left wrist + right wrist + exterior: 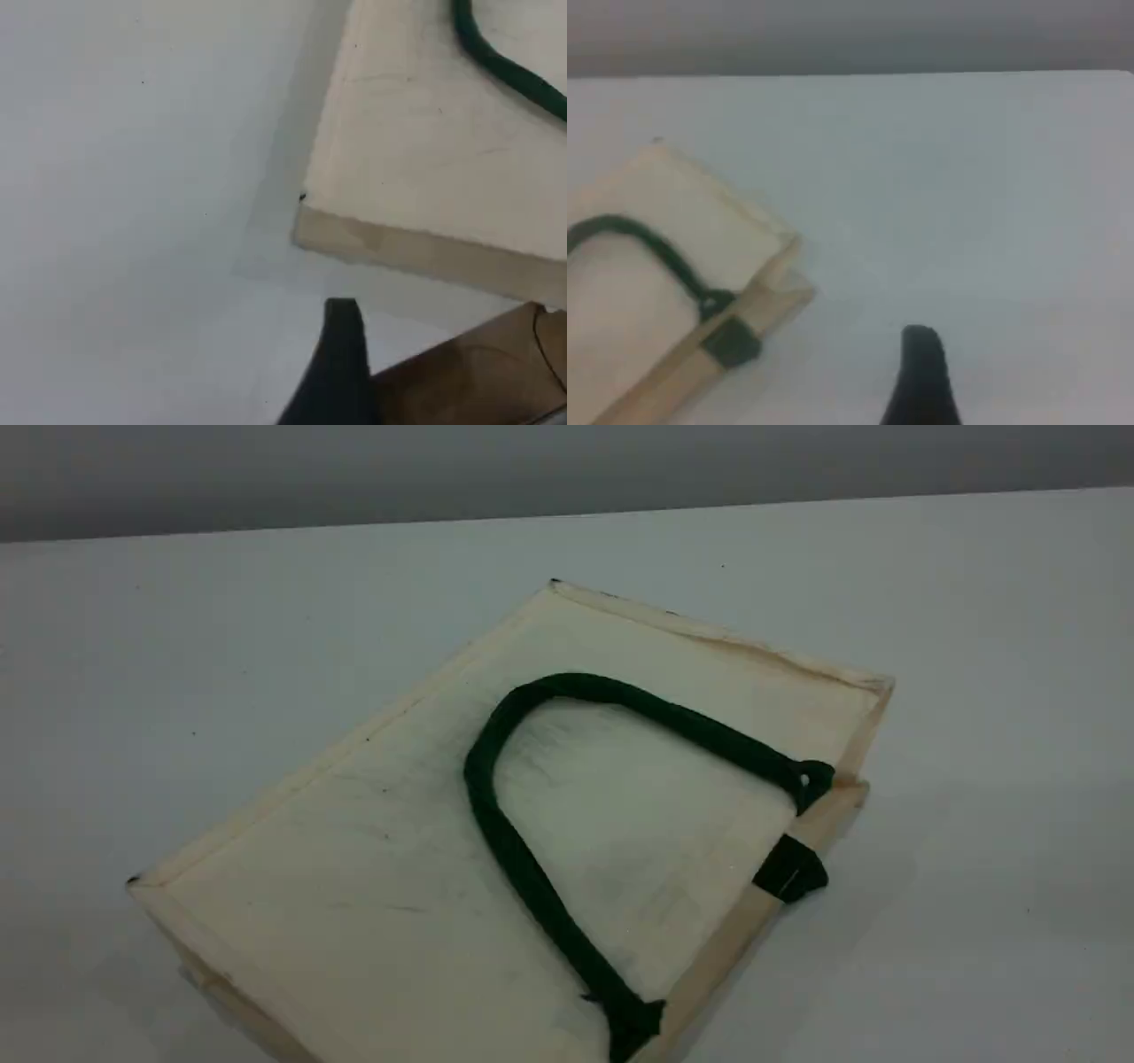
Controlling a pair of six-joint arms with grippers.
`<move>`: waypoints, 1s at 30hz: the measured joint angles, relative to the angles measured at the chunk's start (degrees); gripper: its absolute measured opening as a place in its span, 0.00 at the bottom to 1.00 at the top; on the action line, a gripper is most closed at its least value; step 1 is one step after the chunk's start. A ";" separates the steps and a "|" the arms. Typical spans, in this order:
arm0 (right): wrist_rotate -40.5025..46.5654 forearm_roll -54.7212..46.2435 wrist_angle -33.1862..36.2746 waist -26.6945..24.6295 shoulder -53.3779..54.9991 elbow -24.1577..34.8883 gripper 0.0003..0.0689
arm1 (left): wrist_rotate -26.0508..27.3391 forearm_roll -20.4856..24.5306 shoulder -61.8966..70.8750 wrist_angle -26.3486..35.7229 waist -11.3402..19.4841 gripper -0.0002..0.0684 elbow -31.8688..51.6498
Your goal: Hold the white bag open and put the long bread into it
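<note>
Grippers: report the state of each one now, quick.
Left gripper: open, holding nothing.
Right gripper: open, holding nothing.

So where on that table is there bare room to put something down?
The white table lies bare left of the flat cream-white canvas tote bag, behind it toward the far edge, and right of its mouth. The bag, under its dark green rope handle, fills the middle and near edge.

— Do we see any writing, label or number anywhere?

— No, we can read none. The white bag (372, 850) shows us only plain cream cloth with faint smudges, and the table (974, 646) around it carries no mark or sign that we can read.
</note>
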 joint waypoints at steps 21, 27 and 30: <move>0.00 0.11 0.34 -3.73 -0.65 -0.05 0.72 | 0.00 0.00 -13.47 0.32 16.44 0.83 -0.06; -0.06 0.11 0.24 -3.73 -0.65 -0.05 0.72 | 0.00 0.00 -13.48 0.16 15.02 0.83 -0.11; -0.06 0.11 0.24 -3.73 -0.65 -0.05 0.72 | 0.00 0.00 -13.48 0.16 12.56 0.83 -0.11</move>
